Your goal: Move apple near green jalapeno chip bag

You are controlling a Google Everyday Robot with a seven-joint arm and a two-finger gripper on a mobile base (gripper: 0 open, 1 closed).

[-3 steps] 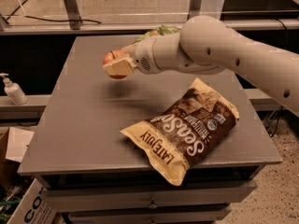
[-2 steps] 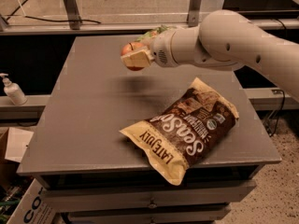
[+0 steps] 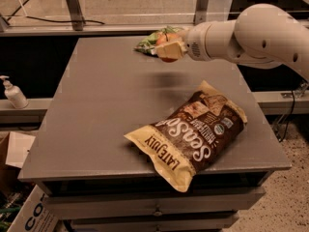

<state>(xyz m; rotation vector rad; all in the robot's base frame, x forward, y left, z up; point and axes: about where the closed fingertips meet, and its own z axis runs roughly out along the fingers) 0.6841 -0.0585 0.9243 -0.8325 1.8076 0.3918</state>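
Note:
The gripper is at the far middle of the grey table, held above the surface and shut on the apple, a small red-orange fruit showing between the tan fingers. The green jalapeno chip bag lies on the table at the far edge, just behind and left of the gripper, partly hidden by the gripper and the apple. The white arm reaches in from the right.
A large brown-and-yellow "Late July" chip bag lies on the near right part of the table. A hand-sanitiser bottle stands on a ledge at the left. Cardboard boxes sit on the floor at the lower left.
The gripper has carried the apple to the right and toward the far edge of the table, and it is now right beside the green bag.

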